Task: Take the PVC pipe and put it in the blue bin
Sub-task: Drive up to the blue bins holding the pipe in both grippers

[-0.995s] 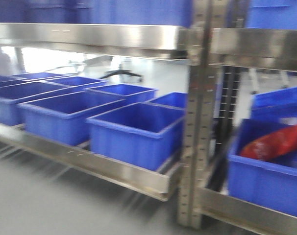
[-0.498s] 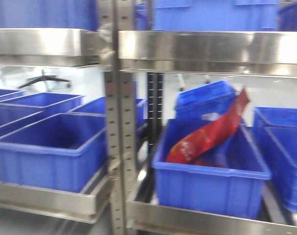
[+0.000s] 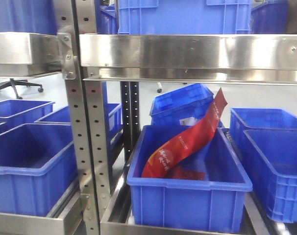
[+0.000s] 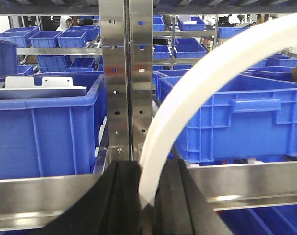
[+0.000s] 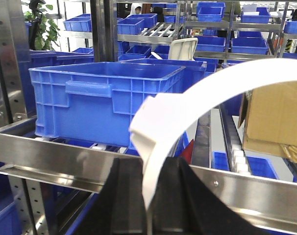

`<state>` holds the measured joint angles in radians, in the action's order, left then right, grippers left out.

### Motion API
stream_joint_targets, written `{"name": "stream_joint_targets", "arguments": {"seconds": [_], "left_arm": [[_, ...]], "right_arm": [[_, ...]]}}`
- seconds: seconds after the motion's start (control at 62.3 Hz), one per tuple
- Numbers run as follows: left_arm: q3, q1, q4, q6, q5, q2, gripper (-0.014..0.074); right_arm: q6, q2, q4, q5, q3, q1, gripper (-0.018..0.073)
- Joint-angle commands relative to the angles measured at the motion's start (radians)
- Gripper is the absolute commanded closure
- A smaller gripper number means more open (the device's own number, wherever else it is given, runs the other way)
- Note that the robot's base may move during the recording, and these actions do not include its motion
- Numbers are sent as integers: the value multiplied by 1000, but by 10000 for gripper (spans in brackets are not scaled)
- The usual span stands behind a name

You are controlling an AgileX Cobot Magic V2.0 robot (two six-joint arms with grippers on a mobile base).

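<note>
A white PVC pipe arcs up and to the right from between the black fingers of my left gripper, which is shut on its lower end. In the right wrist view, a white curved PVC pipe with a squared step near its end is clamped the same way in my right gripper. I cannot tell whether these are one piece or two. A blue bin stands on the lower shelf at the centre of the front view, with a red bag leaning in it. No gripper shows in the front view.
A steel upright post stands left of the central bin, and a steel shelf beam runs above it. More blue bins sit on both sides and behind. A cardboard box is at the right of the right wrist view.
The front view has swung right along the rack. The bin with the red bag went from the right edge to the centre, and the blur has cleared.
</note>
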<state>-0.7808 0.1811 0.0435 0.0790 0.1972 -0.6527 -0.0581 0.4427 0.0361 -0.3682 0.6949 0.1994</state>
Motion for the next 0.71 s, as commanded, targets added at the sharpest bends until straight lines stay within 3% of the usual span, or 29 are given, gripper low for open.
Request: {"name": "stream_joint_targets", "arguments": {"seconds": [0.0, 0.69], "left_arm": [[-1, 0, 0, 1, -30, 4, 707], [-1, 0, 0, 1, -30, 4, 707]], "right_arm": [[7, -3, 13, 24, 0, -6, 720], [7, -3, 13, 24, 0, -6, 720]]}}
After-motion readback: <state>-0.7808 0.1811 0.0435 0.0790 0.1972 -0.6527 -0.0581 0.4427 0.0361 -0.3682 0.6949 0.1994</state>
